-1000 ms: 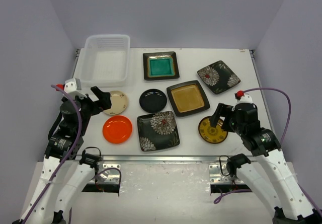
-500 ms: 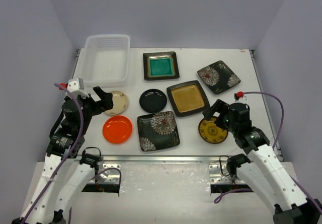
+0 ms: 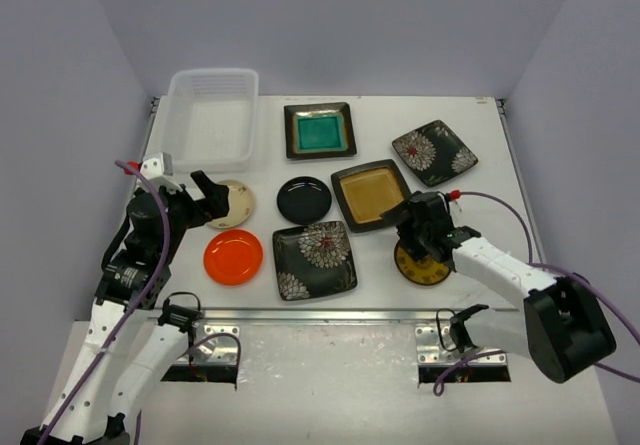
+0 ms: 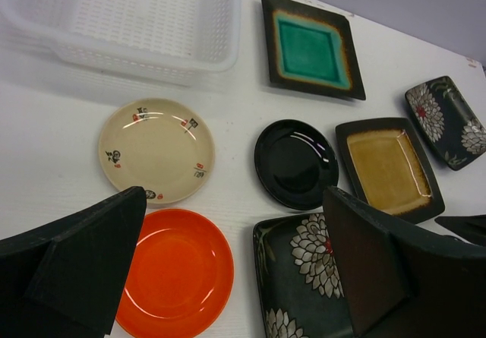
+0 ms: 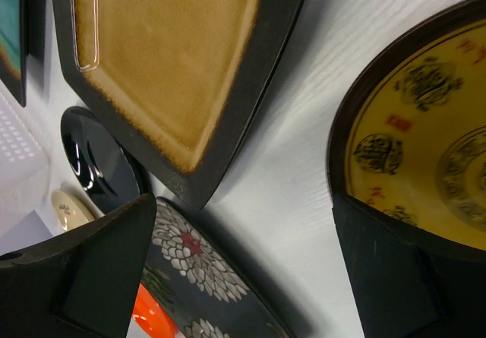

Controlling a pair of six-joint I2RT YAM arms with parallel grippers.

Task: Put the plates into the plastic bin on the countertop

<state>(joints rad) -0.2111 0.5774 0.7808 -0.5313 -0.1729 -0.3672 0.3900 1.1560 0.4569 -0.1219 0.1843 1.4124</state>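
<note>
The translucent, mesh-textured plastic bin [image 3: 212, 115] sits at the far-left corner of the white countertop [image 3: 480, 165]. Towards the front from it, the left gripper [image 4: 234, 197] hovers with fingers spread wide, holding nothing, above the cream plate [image 3: 236, 203] and the glossy orange plate [image 3: 233, 256]. Dark square plates — teal [image 3: 320, 131], amber [image 3: 374, 195], floral [image 3: 314, 259] — fill the middle. Towards the front-right, the right gripper [image 5: 243, 209] gapes empty at the rim of the yellow-patterned plate [image 3: 425, 263].
</note>
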